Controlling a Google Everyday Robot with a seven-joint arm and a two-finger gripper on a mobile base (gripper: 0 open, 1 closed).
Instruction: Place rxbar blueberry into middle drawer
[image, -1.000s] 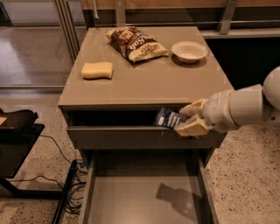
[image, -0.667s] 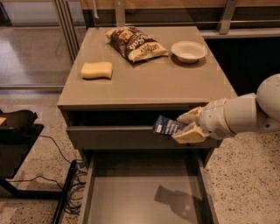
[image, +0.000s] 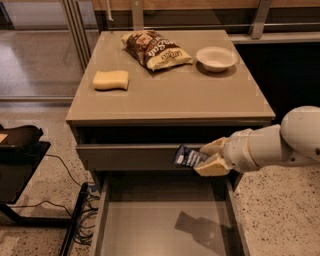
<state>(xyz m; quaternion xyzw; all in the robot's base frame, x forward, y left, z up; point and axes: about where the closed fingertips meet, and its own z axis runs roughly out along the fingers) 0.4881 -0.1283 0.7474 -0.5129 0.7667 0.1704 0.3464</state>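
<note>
Above open middle drawer (image: 135, 225): shut drawer front (image: 125, 156), countertop (image: 175, 95) with chip bag (image: 155, 49), sponge (image: 111, 80), bowl (image: 216, 58); arm (image: 270, 145) stretched level, gripper (image: 212, 156) clenched on rxbar blueberry (image: 189, 157).

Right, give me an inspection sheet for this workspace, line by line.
Surface: tan cabinet top, flat, carrying three loose items.
Job's things: rxbar blueberry held in the air in front of the upper drawer front; middle drawer pulled open below, floor bare.
Clutter: chip bag, white bowl and yellow sponge, all on the cabinet top.
Gripper: gripper shut on the rxbar blueberry, over the rear of the middle drawer.
Cables: black cables on the floor left of the drawer.
Surroundings: speckled floor; black stand at left.
</note>
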